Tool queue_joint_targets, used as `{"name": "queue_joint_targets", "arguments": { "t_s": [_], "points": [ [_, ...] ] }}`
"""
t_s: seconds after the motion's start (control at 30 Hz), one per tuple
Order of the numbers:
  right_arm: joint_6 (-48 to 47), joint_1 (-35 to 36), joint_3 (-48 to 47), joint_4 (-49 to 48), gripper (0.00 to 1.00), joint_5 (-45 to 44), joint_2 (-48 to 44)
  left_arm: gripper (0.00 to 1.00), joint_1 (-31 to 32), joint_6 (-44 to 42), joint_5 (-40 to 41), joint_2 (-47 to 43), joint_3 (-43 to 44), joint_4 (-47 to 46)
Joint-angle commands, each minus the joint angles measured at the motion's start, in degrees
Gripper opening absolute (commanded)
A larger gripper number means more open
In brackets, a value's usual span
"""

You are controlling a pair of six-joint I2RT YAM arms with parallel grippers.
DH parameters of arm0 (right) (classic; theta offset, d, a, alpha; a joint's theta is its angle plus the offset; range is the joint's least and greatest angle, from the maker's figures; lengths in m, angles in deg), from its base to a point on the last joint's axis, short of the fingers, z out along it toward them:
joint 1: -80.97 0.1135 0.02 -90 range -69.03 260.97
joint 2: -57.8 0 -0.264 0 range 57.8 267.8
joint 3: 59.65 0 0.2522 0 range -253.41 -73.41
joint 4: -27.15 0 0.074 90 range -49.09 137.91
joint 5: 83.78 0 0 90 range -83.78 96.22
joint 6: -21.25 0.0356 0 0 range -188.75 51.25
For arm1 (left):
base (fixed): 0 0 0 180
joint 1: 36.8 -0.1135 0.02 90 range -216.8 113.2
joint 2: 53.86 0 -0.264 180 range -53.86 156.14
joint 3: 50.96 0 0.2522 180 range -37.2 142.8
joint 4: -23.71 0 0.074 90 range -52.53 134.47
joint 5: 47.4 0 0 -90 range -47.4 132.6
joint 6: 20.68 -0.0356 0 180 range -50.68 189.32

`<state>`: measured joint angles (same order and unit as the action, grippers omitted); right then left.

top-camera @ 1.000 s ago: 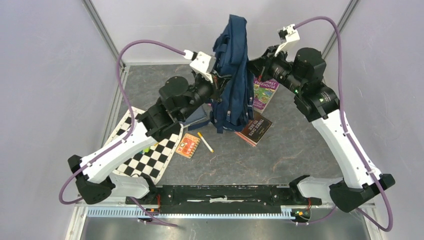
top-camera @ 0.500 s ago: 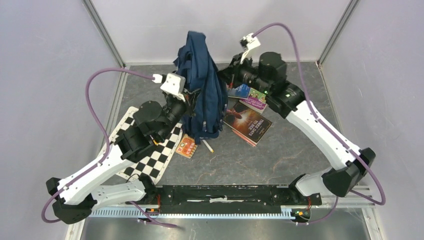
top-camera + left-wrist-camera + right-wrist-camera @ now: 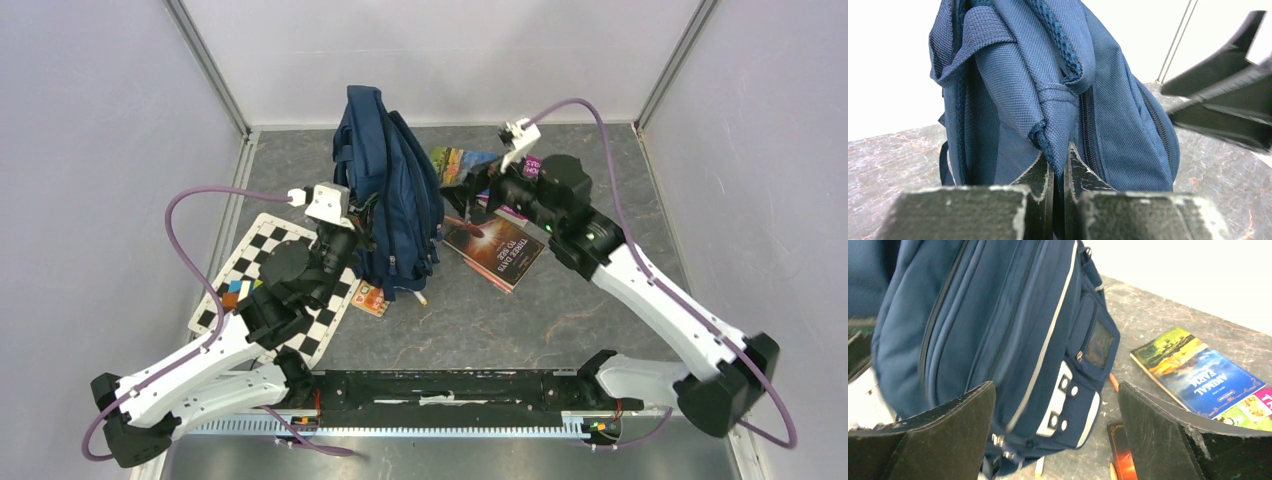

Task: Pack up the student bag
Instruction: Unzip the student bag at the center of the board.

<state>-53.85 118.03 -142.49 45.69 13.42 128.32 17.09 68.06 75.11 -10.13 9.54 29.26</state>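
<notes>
Pencil [image 3: 419, 296] mostly hidden by student bag [image 3: 395, 195]

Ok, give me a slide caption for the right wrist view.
Open right gripper facing the large navy-blue fabric backpack, a blue paperback book lying on the grey table beyond.

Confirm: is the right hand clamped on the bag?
No, the right hand stands wide open, fingers spread apart, not closed on the student bag.

One backpack [image 3: 390, 190], three books [image 3: 497, 248] (one half hidden), one checkered board [image 3: 252, 252], one pencil [image 3: 418, 296], one small orange card [image 3: 368, 298].
</notes>
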Motion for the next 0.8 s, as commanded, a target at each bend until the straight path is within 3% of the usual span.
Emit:
{"name": "queue_joint_targets", "arguments": {
  "t_s": [0.0,0.23,0.37,0.6,0.77],
  "points": [
    [1.4,1.8,9.3,-4.0,0.95,6.4,-7.5,0.02,-1.1,-5.2,4.0,0.0,-0.9,-8.4],
    [3.6,17.2,17.1,-14.1,0.94,8.1,-11.4,0.02,-1.1,-5.5,5.9,3.3,-0.7,-7.3],
    [7.0,24.1,17.6,-15.4,0.86,3.0,-9.2,0.02,-1.1,-4.5,5.3,3.1,-0.8,-6.8],
    [19.0,28.6,25.0,-28.3,0.74,-3.5,-7.6,0.02,-1.1,-4.6,5.8,0.5,-1.8,-8.1],
    [20.6,29.3,25.4,-28.4,0.73,-6.8,-5.0,0.02,-1.1,-5.1,5.8,0.7,-1.8,-8.1]
  ]
}}
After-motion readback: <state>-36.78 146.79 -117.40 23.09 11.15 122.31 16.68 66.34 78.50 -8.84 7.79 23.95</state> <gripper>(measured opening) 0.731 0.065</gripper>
